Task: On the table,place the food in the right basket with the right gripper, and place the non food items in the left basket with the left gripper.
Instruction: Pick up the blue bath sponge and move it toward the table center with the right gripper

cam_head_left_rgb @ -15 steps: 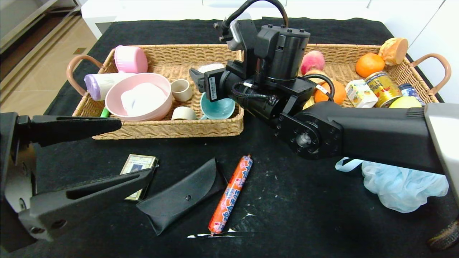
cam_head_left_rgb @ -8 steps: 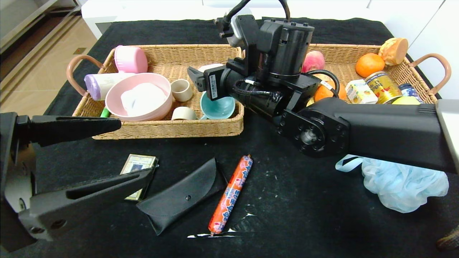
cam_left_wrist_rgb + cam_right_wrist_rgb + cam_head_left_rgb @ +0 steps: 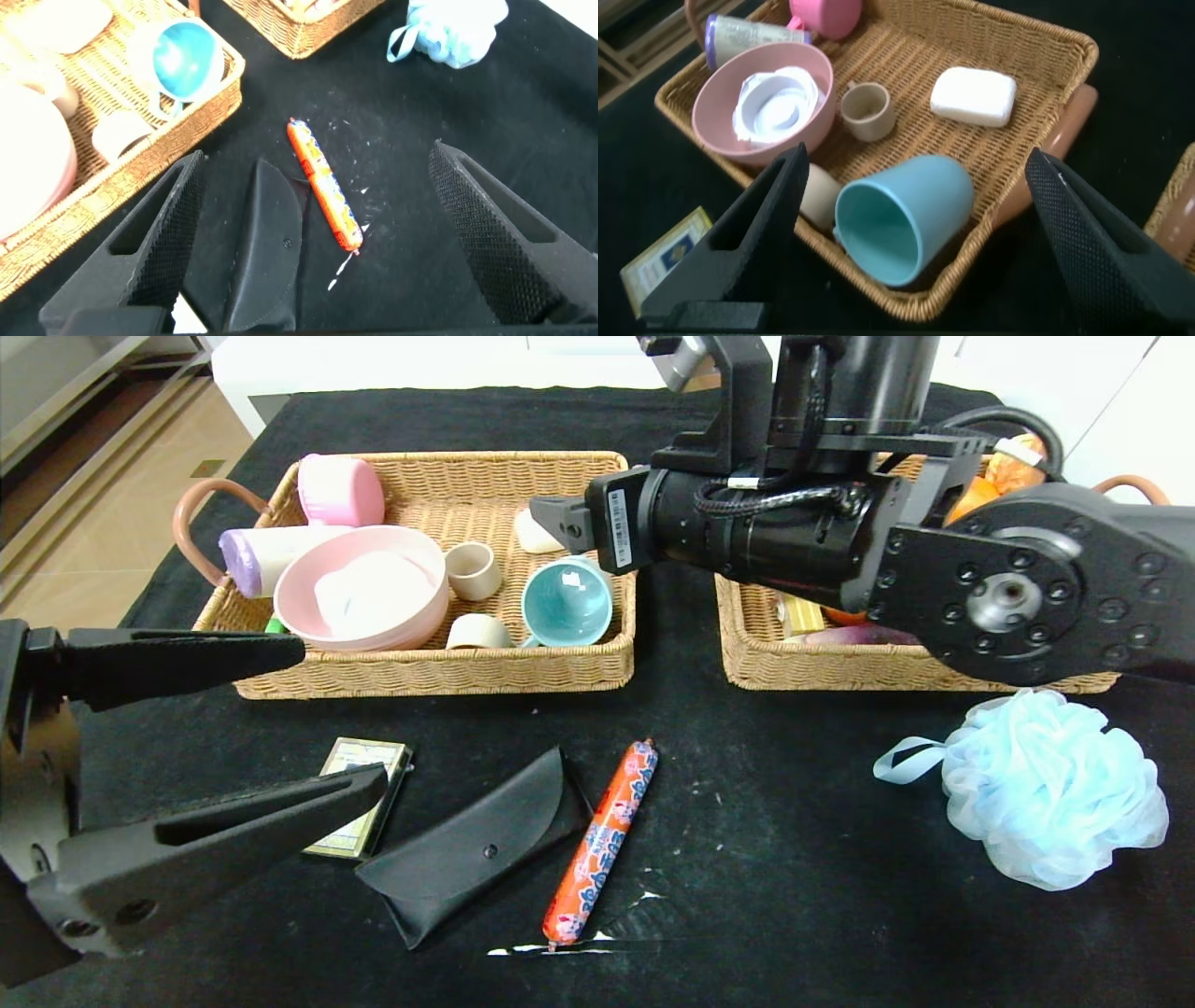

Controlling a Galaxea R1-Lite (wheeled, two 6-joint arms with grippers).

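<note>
Black table [image 3: 803, 896]; soap [image 3: 973, 96] in left basket [image 3: 439, 672].

Cups, a bowl and a bottle crowding the wicker weave

A pink bowl [image 3: 364, 588] is sitting toward one end, holding a white lid-like piece [image 3: 372, 588] inside, with a lavender-capped bottle [image 3: 266, 555] lying on its side behind it and a pink tub [image 3: 340, 490] tipping against the rim farther back. A small beige cup [image 3: 471, 570] is standing upright beside the bowl, a second beige cup [image 3: 478, 633] is lying near the front wall, and a teal cup [image 3: 566, 605] is lying on its side just beside that one, its mouth facing the viewer. A green sliver [image 3: 273, 629] is peeking out beside the bowl. Beyond the desk, a tan tiled floor [image 3: 84, 485] is showing.
</note>
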